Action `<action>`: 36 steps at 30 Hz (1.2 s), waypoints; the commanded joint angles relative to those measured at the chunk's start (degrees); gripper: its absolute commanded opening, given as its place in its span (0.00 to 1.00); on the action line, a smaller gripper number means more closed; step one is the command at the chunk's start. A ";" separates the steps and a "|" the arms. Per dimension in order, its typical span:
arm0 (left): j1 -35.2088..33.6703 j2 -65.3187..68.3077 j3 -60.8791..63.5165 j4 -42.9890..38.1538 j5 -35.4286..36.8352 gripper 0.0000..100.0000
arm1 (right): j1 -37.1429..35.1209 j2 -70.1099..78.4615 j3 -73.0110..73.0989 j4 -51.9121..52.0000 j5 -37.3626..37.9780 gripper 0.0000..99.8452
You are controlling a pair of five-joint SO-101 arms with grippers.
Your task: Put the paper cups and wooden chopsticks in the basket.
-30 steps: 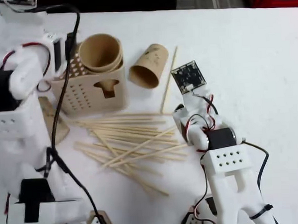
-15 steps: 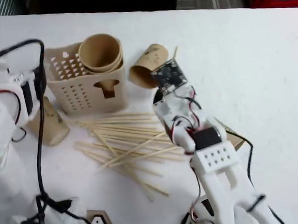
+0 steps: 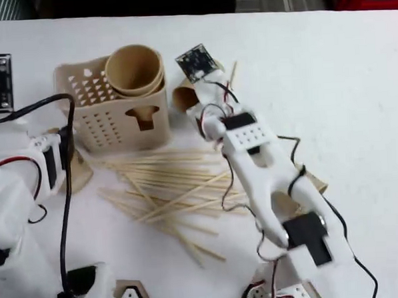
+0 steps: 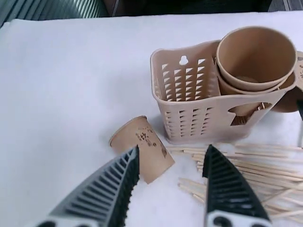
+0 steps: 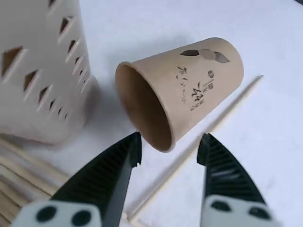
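Note:
A beige perforated basket [image 3: 110, 117] stands at the back left with two nested paper cups [image 3: 135, 69] inside. A third paper cup [image 5: 189, 90] lies on its side right of the basket [image 5: 42, 71], mouth toward my right gripper [image 5: 170, 139], which is open just in front of its rim. A single chopstick [image 5: 213, 123] lies beside that cup. Another paper cup [image 4: 142, 146] lies on its side left of the basket [image 4: 203, 104]; my left gripper [image 4: 173, 151] is open just short of it. A loose pile of wooden chopsticks [image 3: 174, 190] covers the table in front of the basket.
The right arm [image 3: 260, 172] stretches across the right end of the chopstick pile, and its camera board [image 3: 198, 61] hides most of the lying cup [image 3: 181, 96]. The left arm [image 3: 21, 192] and its black cable [image 3: 64, 196] occupy the left edge. White tabletop lies open at the right.
The right arm has swung back and left from the chopsticks to the lying cup. The left arm has drawn away from the basket toward the front, over the cup on the left.

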 commanded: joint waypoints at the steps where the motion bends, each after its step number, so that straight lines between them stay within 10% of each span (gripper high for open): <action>1: -0.57 -1.36 2.55 -0.70 -0.44 0.22 | 2.51 3.56 -7.12 -1.10 0.18 0.20; 11: -0.66 -5.93 8.70 -1.58 -0.53 0.22 | 4.70 10.07 -13.19 -0.66 0.18 0.01; 36: -18.33 -11.91 29.36 -4.75 -10.55 0.23 | 11.82 -24.13 -13.45 21.93 0.09 0.02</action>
